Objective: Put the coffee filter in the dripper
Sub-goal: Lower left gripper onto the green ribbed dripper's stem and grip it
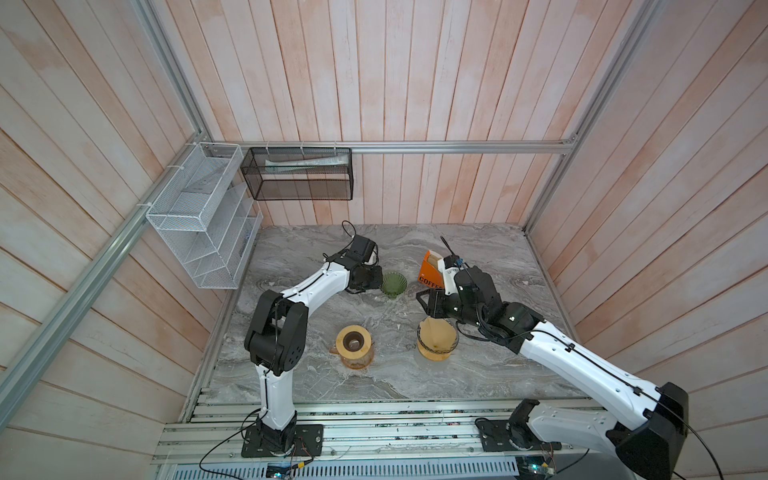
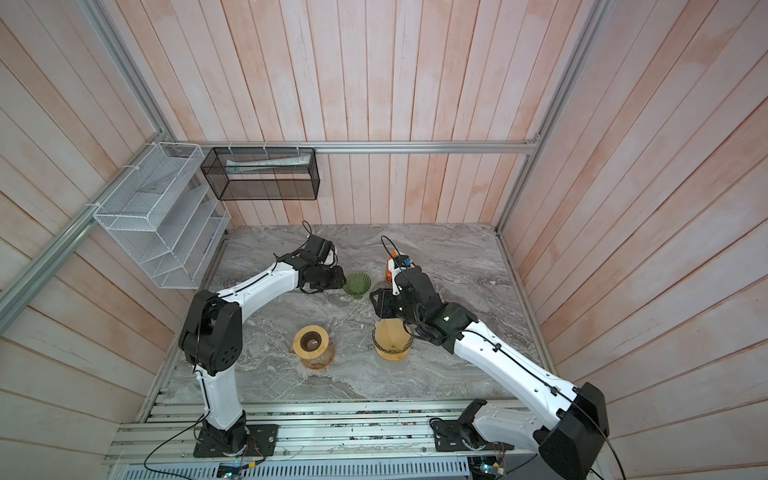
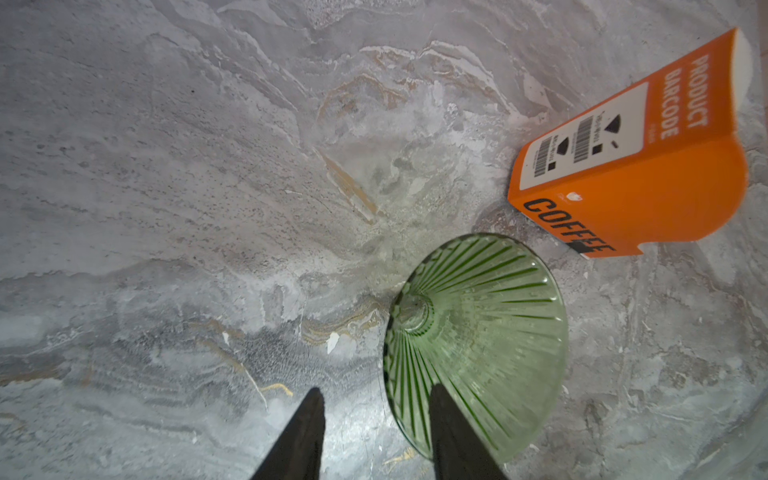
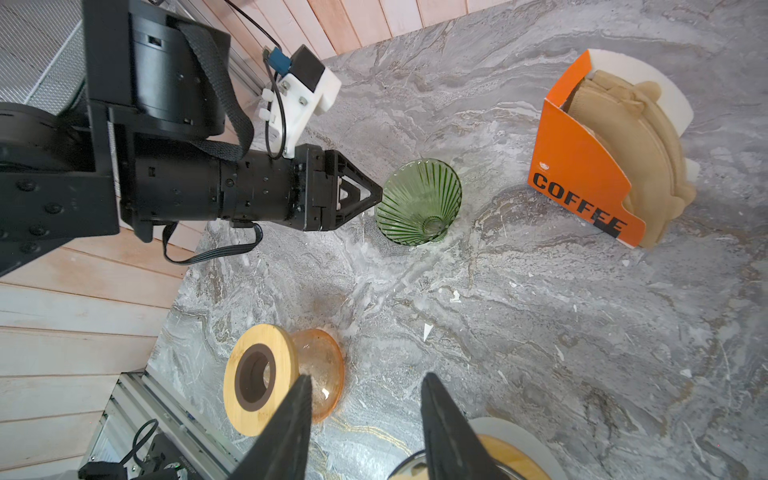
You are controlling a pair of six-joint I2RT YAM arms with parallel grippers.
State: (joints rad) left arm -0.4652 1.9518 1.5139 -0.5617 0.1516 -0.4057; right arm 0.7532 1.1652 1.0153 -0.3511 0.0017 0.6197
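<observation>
The green ribbed glass dripper (image 1: 393, 284) (image 2: 356, 285) (image 4: 419, 199) stands mid-table. My left gripper (image 3: 376, 392) (image 1: 380, 283) is open and straddles its near rim. One finger (image 3: 449, 432) is over the inside of the cone, the other outside it. Tan coffee filters (image 4: 623, 137) stand in the orange COFFEE box (image 1: 429, 272) (image 3: 623, 174) just right of the dripper. My right gripper (image 4: 368, 376) (image 1: 428, 309) is open and empty. It hangs above a second glass dripper on a wooden ring (image 1: 436, 343) (image 2: 392, 341), which has tan filter paper in it.
An amber glass carafe with a wooden collar (image 1: 353, 345) (image 4: 266, 378) stands at the front, left of the second dripper. White (image 1: 199, 216) and black (image 1: 299, 174) wire baskets hang on the back-left walls. Aluminium rails (image 1: 374, 432) line the table's front edge.
</observation>
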